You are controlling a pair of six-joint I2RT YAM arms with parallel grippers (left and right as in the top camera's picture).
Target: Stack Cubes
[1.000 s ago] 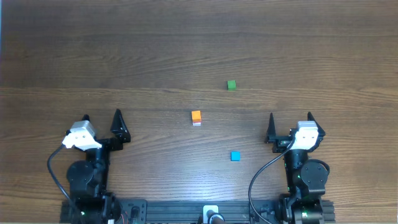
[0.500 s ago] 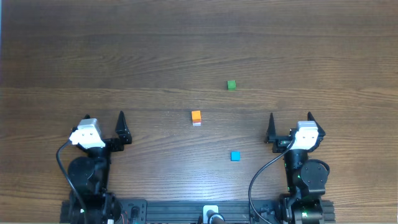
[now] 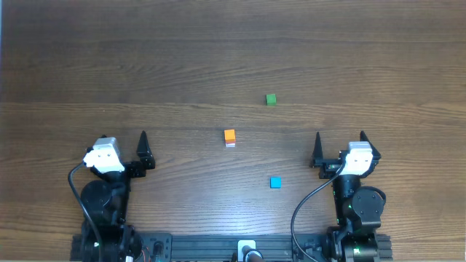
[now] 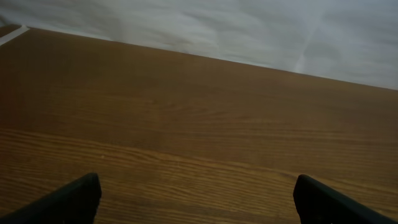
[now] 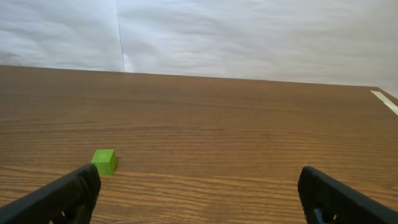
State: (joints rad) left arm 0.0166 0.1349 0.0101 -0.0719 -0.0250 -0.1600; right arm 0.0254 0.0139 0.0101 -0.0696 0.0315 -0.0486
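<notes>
The left gripper [image 3: 122, 140] has swung slightly inward; like the right gripper [image 3: 340, 137], it gapes wide, holding nothing. From the orange cube [image 3: 229, 135], the green cube [image 3: 271, 99] sits far-right and the blue cube [image 3: 275, 182] near-right, both well apart.

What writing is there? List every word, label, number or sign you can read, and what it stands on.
None: no words, labels, numbers or signs can be read.
The green cube, orange cube, blue cube and the wooden table show plain faces with no print.
</notes>
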